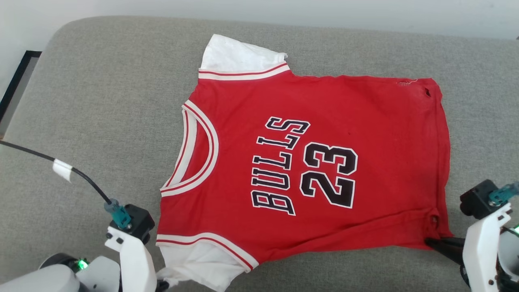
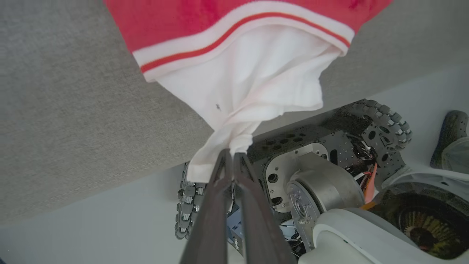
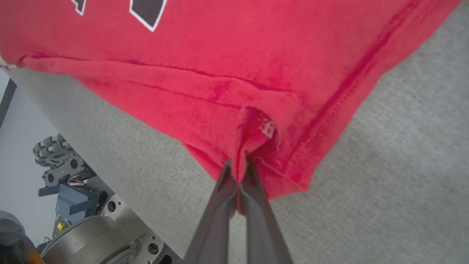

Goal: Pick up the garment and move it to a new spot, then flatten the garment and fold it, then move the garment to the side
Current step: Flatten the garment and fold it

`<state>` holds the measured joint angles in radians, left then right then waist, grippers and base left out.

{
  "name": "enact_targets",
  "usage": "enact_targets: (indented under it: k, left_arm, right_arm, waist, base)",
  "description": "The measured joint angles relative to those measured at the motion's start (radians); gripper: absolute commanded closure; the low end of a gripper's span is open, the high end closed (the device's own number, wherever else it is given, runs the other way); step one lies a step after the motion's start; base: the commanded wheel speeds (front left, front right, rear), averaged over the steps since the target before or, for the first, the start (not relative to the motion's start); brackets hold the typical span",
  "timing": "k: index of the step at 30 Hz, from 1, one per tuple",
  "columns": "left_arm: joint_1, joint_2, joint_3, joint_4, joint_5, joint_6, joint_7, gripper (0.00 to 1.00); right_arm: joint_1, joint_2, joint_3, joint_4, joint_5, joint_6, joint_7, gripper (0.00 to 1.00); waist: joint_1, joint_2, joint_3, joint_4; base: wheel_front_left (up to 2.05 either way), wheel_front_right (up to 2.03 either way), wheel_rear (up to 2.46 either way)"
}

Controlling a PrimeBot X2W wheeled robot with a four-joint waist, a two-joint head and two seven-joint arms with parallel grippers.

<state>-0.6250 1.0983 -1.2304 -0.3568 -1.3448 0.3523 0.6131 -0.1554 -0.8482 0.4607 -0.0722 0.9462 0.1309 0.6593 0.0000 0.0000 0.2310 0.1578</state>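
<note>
A big grey cushion
Pale floor lies beside it, and a dark strip sits at the far left.

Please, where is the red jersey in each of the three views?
Head view: the garment lies flat across the centre, collar to the left.
Left wrist view: top centre, white sleeve pinched in the left tool.
Right wrist view: upper half, red hem corner pinched in the right tool.
Shared landmark: the grey cushion beneath it.
</note>
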Motion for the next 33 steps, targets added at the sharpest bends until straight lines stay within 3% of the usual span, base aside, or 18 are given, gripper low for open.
enact_targets:
  k: [8, 11, 14, 20, 27, 33]
  left_arm:
    - [-0.091, 0.035, 0.071, -0.011, 0.064, -0.014, -0.041, 1.0]
    - [-0.161, 0.029, 0.108, 0.017, 0.117, -0.058, -0.069, 1.0]
    - [-0.249, 0.013, 0.136, 0.099, 0.184, -0.135, -0.086, 1.0]
    - [-0.351, -0.062, 0.152, 0.285, 0.239, -0.265, -0.107, 1.0]
    - [-0.436, -0.201, 0.139, 0.557, 0.287, -0.392, -0.14, 1.0]
    - [-0.467, -0.311, 0.103, 0.77, 0.295, -0.454, -0.143, 1.0]
  right_arm:
    - [0.026, 0.03, -0.098, -0.034, -0.015, 0.0, -0.035, 1.0]
    - [0.021, 0.063, -0.156, -0.04, -0.054, 0.0, -0.044, 1.0]
    - [-0.018, 0.132, -0.225, -0.029, -0.126, 0.0, -0.044, 1.0]
    - [-0.114, 0.238, -0.269, 0.004, -0.235, 0.0, -0.03, 1.0]
    - [-0.232, 0.328, -0.257, 0.108, -0.316, 0.0, -0.017, 1.0]
    - [-0.317, 0.372, -0.2, 0.201, -0.342, 0.0, -0.021, 1.0]
  waist:
    - [0.0, 0.0, 0.01, -0.017]
    - [0.0, 0.0, 0.017, -0.028]
    - [0.0, 0.0, 0.029, -0.048]
    - [0.0, 0.0, 0.058, -0.072]
    - [0.0, 0.0, 0.101, -0.093]
    - [0.0, 0.0, 0.133, -0.11]
  base:
    - [0.0, 0.0, 0.0]
    - [0.0, 0.0, 0.0]
    - [0.0, 0.0, 0.0]
    - [0.0, 0.0, 0.0]
    - [0.0, 0.0, 0.0]
    - [0.0, 0.0, 0.0]
